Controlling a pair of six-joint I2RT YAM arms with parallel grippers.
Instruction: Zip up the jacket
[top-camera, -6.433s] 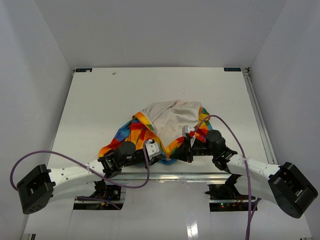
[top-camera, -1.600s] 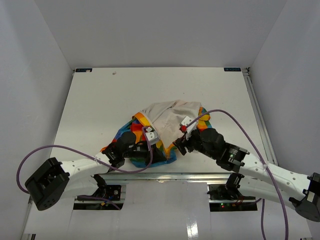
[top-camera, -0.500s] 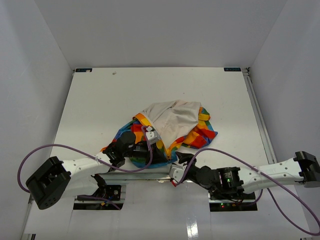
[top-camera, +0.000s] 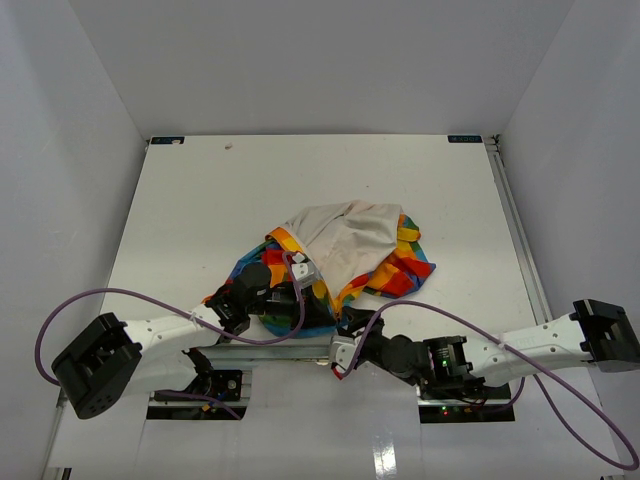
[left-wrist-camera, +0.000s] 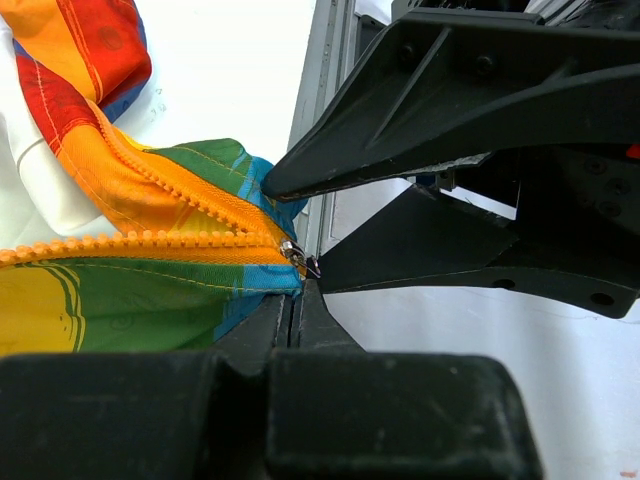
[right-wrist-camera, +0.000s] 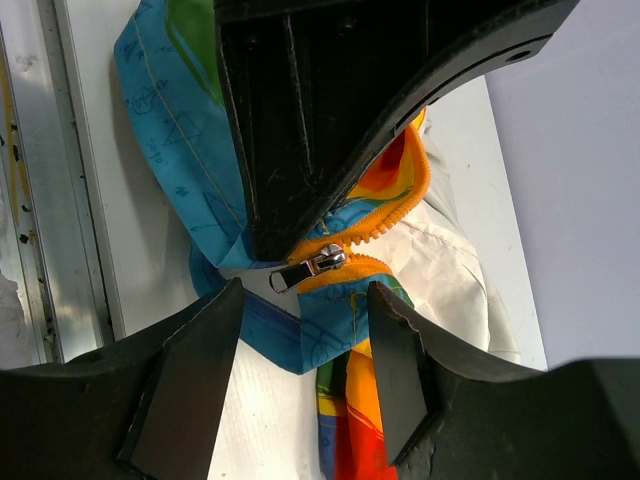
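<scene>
The jacket (top-camera: 345, 235) lies crumpled near the table's front edge, cream lining up, rainbow blocks around it. My left gripper (top-camera: 322, 312) is shut on its blue bottom hem (left-wrist-camera: 255, 282), right beside the orange zipper's metal slider (left-wrist-camera: 296, 256). The left wrist view shows the left gripper (left-wrist-camera: 297, 295) with its fingers pressed together at the hem. My right gripper (top-camera: 352, 328) reaches in from the front edge, open. In the right wrist view the right gripper (right-wrist-camera: 305, 300) has the slider's pull tab (right-wrist-camera: 305, 270) just beyond its fingertips (right-wrist-camera: 195, 370), touching nothing.
An aluminium rail (top-camera: 290, 352) runs along the table's near edge, right below both grippers. Purple cables (top-camera: 150, 300) loop off each arm. White walls close the table on three sides. The left finger (right-wrist-camera: 290, 130) fills the top of the right wrist view.
The right gripper has stayed by the near edge and turned back toward the zipper's bottom end. Its jaws have opened. The left gripper has held still.
</scene>
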